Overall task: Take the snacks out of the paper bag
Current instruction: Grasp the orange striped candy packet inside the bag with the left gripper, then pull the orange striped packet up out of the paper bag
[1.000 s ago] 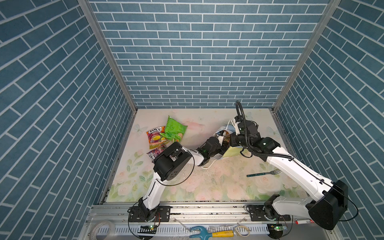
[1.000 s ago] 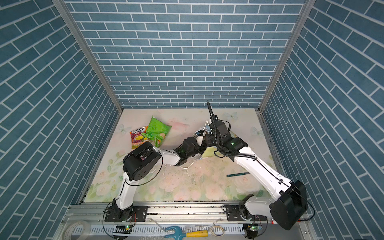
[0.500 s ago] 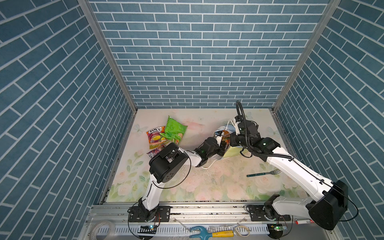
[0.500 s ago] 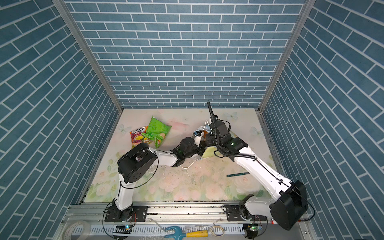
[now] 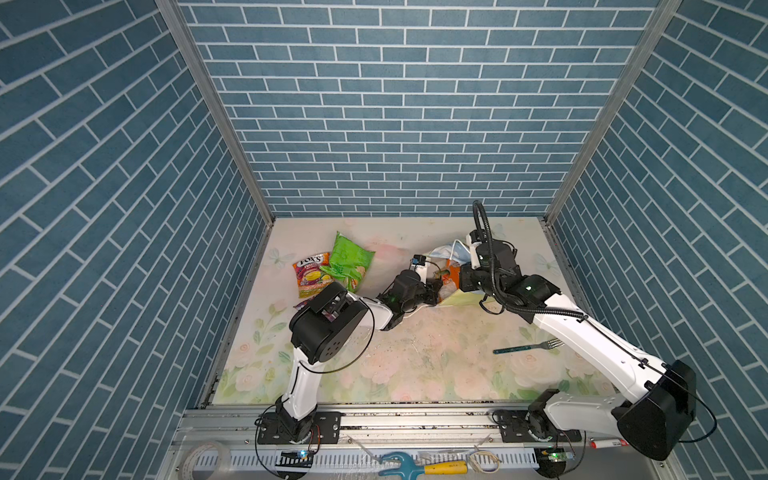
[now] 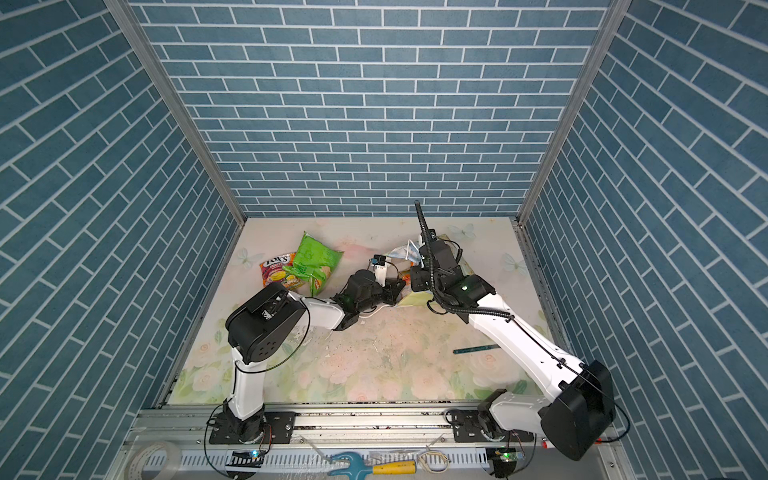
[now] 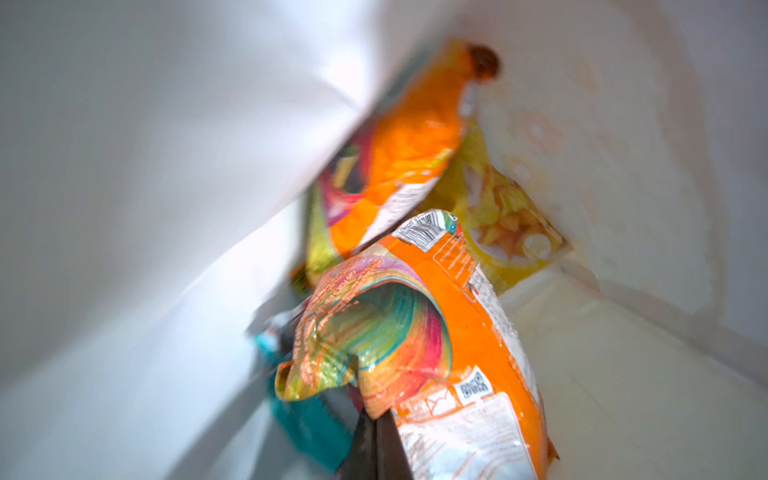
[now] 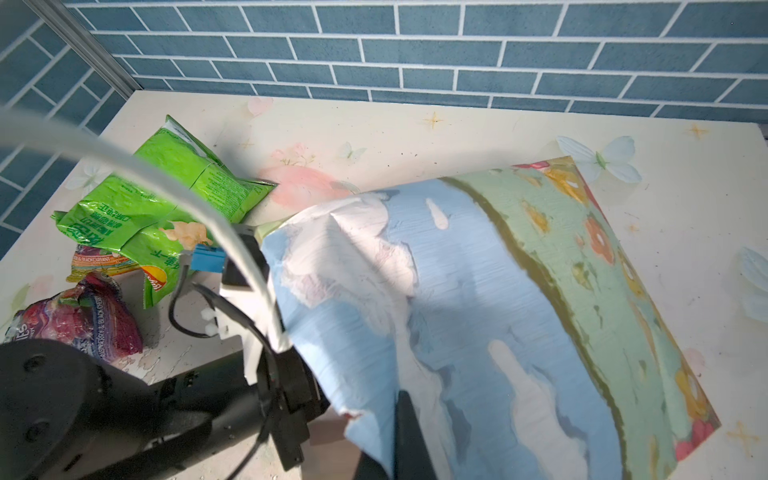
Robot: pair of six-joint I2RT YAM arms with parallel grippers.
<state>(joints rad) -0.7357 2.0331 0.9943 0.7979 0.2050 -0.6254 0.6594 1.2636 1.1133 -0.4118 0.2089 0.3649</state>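
The paper bag [image 8: 498,291] lies on its side with a sky-and-clouds print; in both top views it sits at the back right [image 5: 446,252] [image 6: 400,252]. My right gripper [image 8: 401,399] is shut on the bag's upper rim and holds the mouth up. My left gripper [image 7: 376,419] is inside the white interior [image 7: 145,145], shut on the corner of an orange multicoloured candy packet [image 7: 457,332]. Deeper in the bag lie another orange packet [image 7: 407,158] and a yellow chip bag [image 7: 507,216]. Outside, a green chip bag [image 5: 347,259] [image 8: 166,199] and a FOX'S packet [image 5: 309,274] lie at the back left.
A purple candy packet [image 8: 83,324] lies beside the left arm [image 8: 187,407], near the green bag. A teal-handled fork [image 5: 528,345] [image 6: 476,348] rests on the floral table under the right arm. Brick walls close in the back and both sides.
My left arm has drawn back to the left, its wrist sliding out toward the bag's mouth with the packet. The right arm and the bag have stayed put.
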